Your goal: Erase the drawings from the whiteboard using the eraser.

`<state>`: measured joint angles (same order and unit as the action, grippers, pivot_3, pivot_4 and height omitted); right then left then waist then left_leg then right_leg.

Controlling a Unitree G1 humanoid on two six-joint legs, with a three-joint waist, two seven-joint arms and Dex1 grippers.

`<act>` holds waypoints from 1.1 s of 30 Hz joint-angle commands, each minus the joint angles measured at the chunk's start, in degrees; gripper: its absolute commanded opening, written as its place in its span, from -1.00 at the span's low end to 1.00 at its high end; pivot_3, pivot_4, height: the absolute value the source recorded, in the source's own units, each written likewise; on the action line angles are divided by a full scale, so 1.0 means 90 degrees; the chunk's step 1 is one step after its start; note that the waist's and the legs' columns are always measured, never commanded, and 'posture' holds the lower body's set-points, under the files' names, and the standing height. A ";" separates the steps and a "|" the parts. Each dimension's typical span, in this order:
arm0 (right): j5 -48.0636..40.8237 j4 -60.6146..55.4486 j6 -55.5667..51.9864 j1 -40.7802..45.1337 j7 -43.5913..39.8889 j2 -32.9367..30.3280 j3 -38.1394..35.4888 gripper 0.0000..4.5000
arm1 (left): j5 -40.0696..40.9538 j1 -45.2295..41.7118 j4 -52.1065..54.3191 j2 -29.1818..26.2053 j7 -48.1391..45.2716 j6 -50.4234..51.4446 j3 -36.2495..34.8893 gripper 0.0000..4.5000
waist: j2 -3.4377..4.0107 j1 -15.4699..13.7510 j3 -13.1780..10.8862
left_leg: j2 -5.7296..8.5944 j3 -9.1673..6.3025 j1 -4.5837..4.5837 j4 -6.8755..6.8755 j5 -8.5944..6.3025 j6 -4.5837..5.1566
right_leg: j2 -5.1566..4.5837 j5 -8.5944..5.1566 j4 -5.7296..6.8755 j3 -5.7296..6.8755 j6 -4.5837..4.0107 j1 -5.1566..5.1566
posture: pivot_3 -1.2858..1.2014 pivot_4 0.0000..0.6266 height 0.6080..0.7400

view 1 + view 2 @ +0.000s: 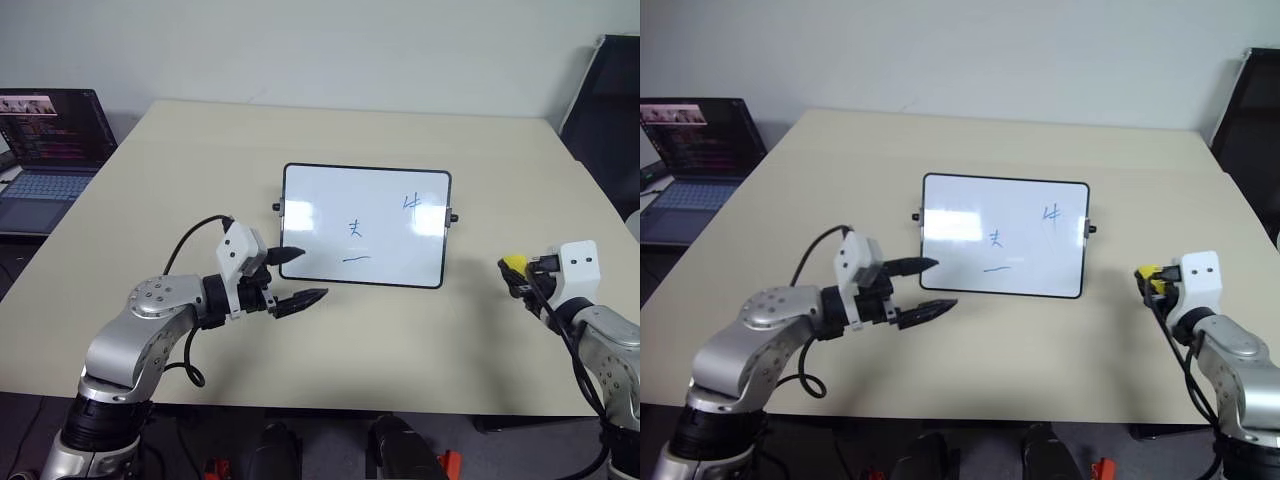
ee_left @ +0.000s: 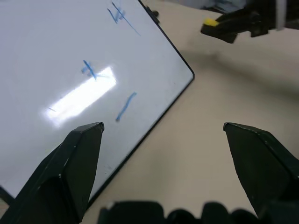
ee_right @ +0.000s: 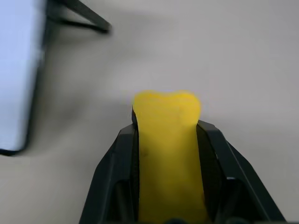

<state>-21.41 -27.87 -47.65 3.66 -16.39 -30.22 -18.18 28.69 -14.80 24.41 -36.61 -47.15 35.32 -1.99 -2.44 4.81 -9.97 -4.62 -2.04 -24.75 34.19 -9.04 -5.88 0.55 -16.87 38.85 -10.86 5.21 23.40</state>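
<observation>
With the right gripper (image 1: 515, 272) clamped on the eraser (image 3: 168, 154) and the left gripper (image 1: 297, 277) wide open and empty, I'd press the eraser's dark face flat against the whiteboard (image 1: 320, 215) over the drawings (image 1: 357, 230).

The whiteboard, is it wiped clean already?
No, the whiteboard has three blue drawings on it, and the eraser is clamped in the right hand beside it.

the whiteboard (image 1: 366, 226) is glossy and smooth, throwing back bright glare, inside a thin black plastic-looking frame. the drawings (image 1: 357, 229) are thin blue marker ink. the desk (image 1: 180, 160) is matt, smooth beige. the eraser (image 3: 169, 149) looks like matt yellow foam or plastic. the hand fingers (image 2: 70, 163) are matt black plastic; the left arm (image 1: 140, 325) has brushed silver metal.
</observation>
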 commanded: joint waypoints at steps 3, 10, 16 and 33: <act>0.0691 -0.1059 0.0585 0.0037 0.0281 -0.0008 0.0978 -0.42 | -0.0174 -0.0116 0.0412 0.0080 0.0603 0.0110 0.0021 1.00 | 0.0000 0.0020 0.0000 | 0.0000 -0.0004 0.0000 0.0012 0.0000 0.0000 | 0.0000 0.0003 0.0000 0.0004 -0.0005 -0.0002 | 0.03 -0.52 1.00; 0.1167 -0.0956 0.1026 0.0398 0.0363 0.0228 0.1682 -0.42 | -0.0314 -0.0770 0.0075 0.0210 0.0954 0.0219 0.0084 1.00 | -0.0001 0.0014 0.0000 | -0.0001 -0.0021 -0.0004 0.0012 0.0000 -0.0001 | 0.0000 0.0004 -0.0003 0.0026 -0.0010 -0.0005 | 0.03 -0.52 1.00; 0.1393 -0.0700 0.1383 0.0989 0.0383 0.0592 0.1949 -0.42 | -0.0539 -0.1108 -0.0336 0.0276 0.1065 0.0094 0.0171 1.00 | -0.0001 0.0024 -0.0001 | -0.0001 -0.0035 -0.0006 -0.0001 0.0000 -0.0001 | 0.0000 0.0000 -0.0004 0.0045 -0.0015 -0.0008 | 0.03 -0.52 1.00; 0.2701 0.2803 0.2141 0.3619 0.0228 0.0905 0.3087 -0.42 | -0.0552 -0.1216 -0.0506 0.0428 0.0561 -0.0337 0.0328 1.00 | 0.0002 0.0004 -0.0003 | -0.0001 -0.0050 -0.0008 -0.0025 0.0001 -0.0002 | 0.0000 0.0020 -0.0001 0.0064 -0.0004 -0.0009 | 0.03 -0.52 1.00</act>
<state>2.18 -2.82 -30.12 35.24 -14.09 -22.07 10.01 22.95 -25.44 17.99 -32.80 -41.82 33.36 1.16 -2.42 4.84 -9.99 -4.62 -2.51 -24.83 33.95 -9.03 -5.89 0.55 -16.70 38.84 -10.26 5.18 23.32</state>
